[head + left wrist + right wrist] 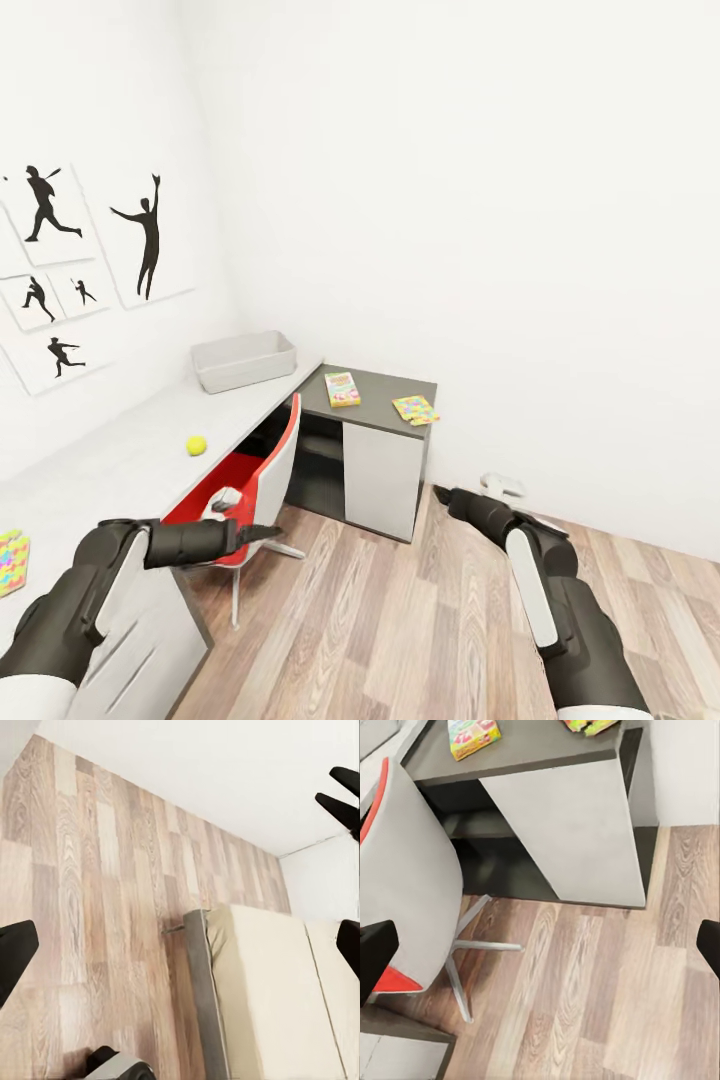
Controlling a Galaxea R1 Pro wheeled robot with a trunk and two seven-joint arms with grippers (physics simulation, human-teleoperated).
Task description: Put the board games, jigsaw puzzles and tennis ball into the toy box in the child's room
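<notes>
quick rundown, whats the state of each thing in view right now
toy box: upright on the table, looks empty
tennis ball: loose on the table
board game: flat on the dark corner section
jigsaw puzzle: flat near that section's edge
chair: tucked against the desk
left gripper: open, empty
right gripper: open, empty

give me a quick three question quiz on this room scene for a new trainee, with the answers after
1. True or false: the tennis ball lies inside the toy box.
2. The yellow jigsaw puzzle lies on which part of the table? A light grey top, B dark grey corner section, C drawer.
3. What stands tucked under the table?

Key: 1 false, it lies on the tabletop. 2 B. 3 A red and grey chair.
</notes>
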